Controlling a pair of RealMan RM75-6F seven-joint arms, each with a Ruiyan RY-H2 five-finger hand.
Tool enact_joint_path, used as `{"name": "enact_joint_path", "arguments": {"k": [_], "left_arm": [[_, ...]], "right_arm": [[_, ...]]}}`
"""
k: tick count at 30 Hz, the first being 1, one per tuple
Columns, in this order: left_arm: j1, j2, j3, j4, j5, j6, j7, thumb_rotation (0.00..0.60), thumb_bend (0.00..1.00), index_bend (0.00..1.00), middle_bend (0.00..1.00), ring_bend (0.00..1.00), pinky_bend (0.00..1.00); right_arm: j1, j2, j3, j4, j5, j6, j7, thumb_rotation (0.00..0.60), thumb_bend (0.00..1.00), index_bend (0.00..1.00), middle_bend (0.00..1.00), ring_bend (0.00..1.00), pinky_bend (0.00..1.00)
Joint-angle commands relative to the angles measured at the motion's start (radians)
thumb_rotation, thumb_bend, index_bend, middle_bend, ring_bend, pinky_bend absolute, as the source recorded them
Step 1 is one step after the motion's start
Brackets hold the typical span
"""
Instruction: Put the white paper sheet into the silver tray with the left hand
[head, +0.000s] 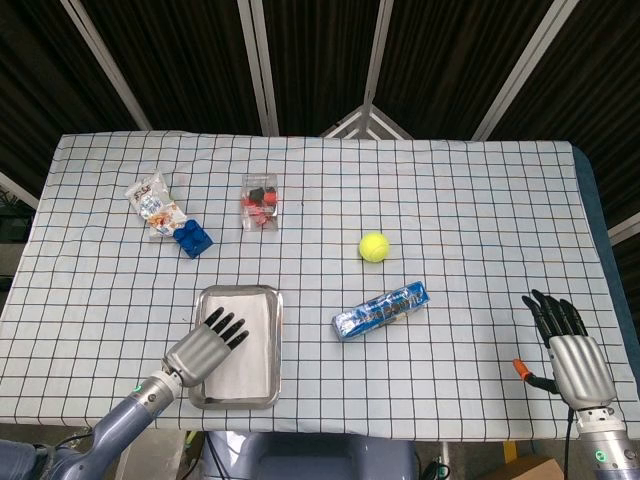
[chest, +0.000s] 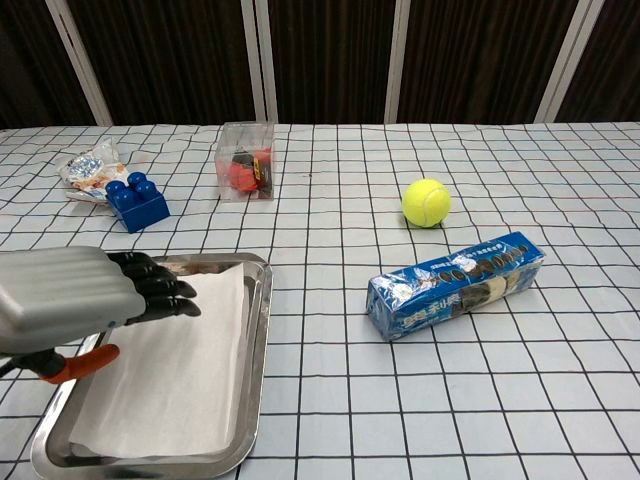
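The white paper sheet (chest: 175, 375) (head: 248, 345) lies flat inside the silver tray (chest: 258, 340) (head: 277, 340) near the table's front left. My left hand (chest: 75, 300) (head: 205, 347) hovers over the tray's left part, fingers stretched out and apart, holding nothing. It hides part of the sheet and the tray's left rim. My right hand (head: 568, 345) hovers over the front right corner of the table, fingers spread and empty; the chest view does not show it.
A blue cookie pack (chest: 455, 283) lies right of the tray, a yellow tennis ball (chest: 426, 202) behind it. Further back stand a clear box of red parts (chest: 246, 161), a blue brick (chest: 137, 204) and a snack bag (chest: 88, 167).
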Motion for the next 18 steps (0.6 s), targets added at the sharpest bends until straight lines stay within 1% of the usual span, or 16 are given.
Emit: {"name": "enact_joint_path", "arguments": {"k": [1, 4, 5, 6, 7, 8, 9, 10, 14, 16, 18], "left_arm": [[0.046, 0.086, 0.020, -0.050, 0.109, 0.077, -0.078, 0.600, 0.53, 0.00, 0.00, 0.00, 0.00], [0.104, 0.150, 0.032, -0.058, 0.200, 0.164, -0.179, 0.600, 0.38, 0.00, 0.00, 0.00, 0.00], [0.121, 0.160, 0.035, -0.054, 0.222, 0.187, -0.207, 0.600, 0.31, 0.00, 0.00, 0.00, 0.00], [0.151, 0.171, 0.038, -0.044, 0.252, 0.230, -0.251, 0.600, 0.24, 0.00, 0.00, 0.00, 0.00], [0.173, 0.174, 0.037, -0.034, 0.272, 0.264, -0.281, 0.600, 0.18, 0.00, 0.00, 0.00, 0.00], [0.198, 0.174, 0.037, -0.021, 0.294, 0.302, -0.316, 0.600, 0.15, 0.00, 0.00, 0.00, 0.00], [0.244, 0.168, 0.037, 0.007, 0.330, 0.370, -0.376, 0.600, 0.13, 0.00, 0.00, 0.00, 0.00], [0.272, 0.160, 0.038, 0.030, 0.356, 0.412, -0.408, 0.600, 0.11, 0.00, 0.00, 0.00, 0.00], [0.406, 0.107, 0.039, 0.165, 0.443, 0.604, -0.536, 0.600, 0.07, 0.00, 0.00, 0.00, 0.00], [0.457, 0.088, 0.039, 0.217, 0.458, 0.663, -0.577, 0.600, 0.07, 0.00, 0.00, 0.00, 0.00], [0.494, 0.074, 0.037, 0.253, 0.464, 0.701, -0.608, 0.600, 0.07, 0.00, 0.00, 0.00, 0.00]], "right_arm": [[0.000, -0.001, 0.000, 0.000, -0.002, 0.002, -0.002, 0.600, 0.31, 0.00, 0.00, 0.00, 0.00], [-0.001, -0.003, -0.001, 0.000, -0.003, 0.002, -0.008, 0.600, 0.31, 0.00, 0.00, 0.00, 0.00], [-0.001, -0.003, -0.001, 0.000, -0.003, 0.003, -0.009, 0.600, 0.31, 0.00, 0.00, 0.00, 0.00], [-0.001, -0.004, -0.002, 0.000, -0.003, 0.003, -0.011, 0.600, 0.31, 0.00, 0.00, 0.00, 0.00], [-0.001, -0.005, -0.002, 0.000, -0.002, 0.002, -0.012, 0.600, 0.31, 0.00, 0.00, 0.00, 0.00], [-0.001, -0.005, -0.001, 0.000, -0.001, 0.002, -0.013, 0.600, 0.31, 0.00, 0.00, 0.00, 0.00], [-0.001, -0.005, 0.000, 0.000, 0.000, 0.001, -0.013, 0.600, 0.31, 0.00, 0.00, 0.00, 0.00], [-0.001, -0.006, 0.000, 0.000, 0.000, 0.002, -0.014, 0.600, 0.31, 0.00, 0.00, 0.00, 0.00], [0.000, -0.009, 0.001, 0.003, -0.007, 0.007, -0.019, 0.600, 0.31, 0.00, 0.00, 0.00, 0.00], [0.000, -0.011, 0.001, 0.006, -0.012, 0.011, -0.022, 0.600, 0.31, 0.00, 0.00, 0.00, 0.00], [-0.001, -0.013, 0.000, 0.006, -0.015, 0.013, -0.024, 0.600, 0.31, 0.00, 0.00, 0.00, 0.00]]}}
